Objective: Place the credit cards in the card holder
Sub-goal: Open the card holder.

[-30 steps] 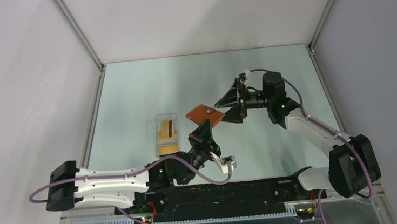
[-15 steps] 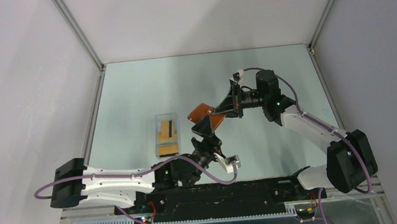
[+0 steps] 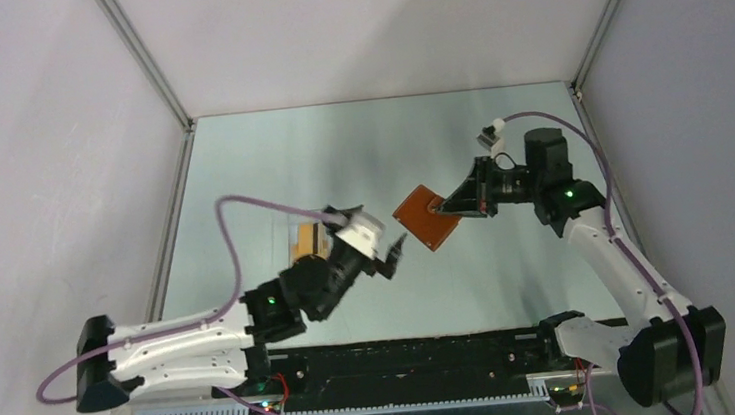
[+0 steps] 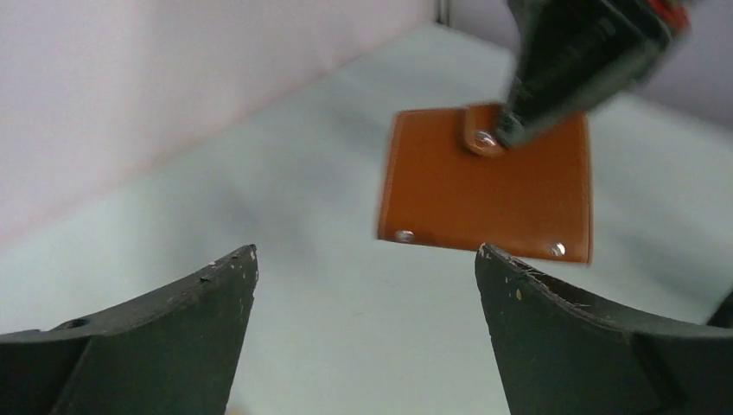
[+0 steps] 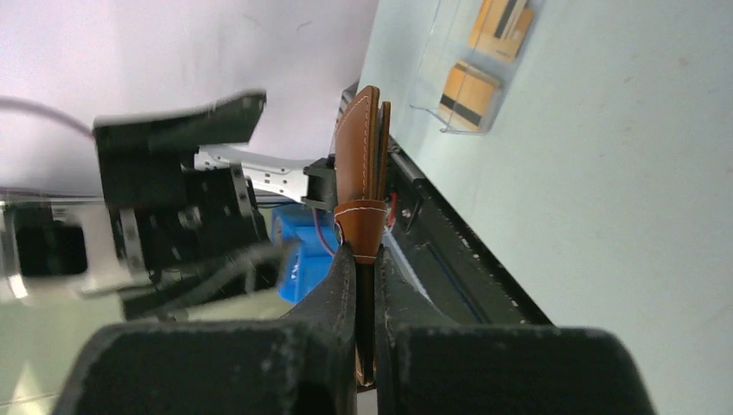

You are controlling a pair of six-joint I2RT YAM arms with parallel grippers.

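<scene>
Aloft, the card holder [image 3: 427,216] hung pinched at its tab edge in the right gripper [image 5: 363,252]; the left gripper [image 4: 365,252] gaped empty facing it, credit cards [image 5: 469,93] seemingly inside a clear box [image 5: 430,82].

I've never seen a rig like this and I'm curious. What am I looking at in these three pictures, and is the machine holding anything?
These are two robot arms bolted at the near edge of a table, each ending in a two-finger gripper. The wide picture looks down from above and behind them; the other two come from cameras on each wrist. The right gripper is shut on a brown leather card holder, pinching it at its snap tab. The left gripper is open and empty, pointed toward the holder. On the table stands a clear plastic box with orange-gold credit cards inside.
</scene>
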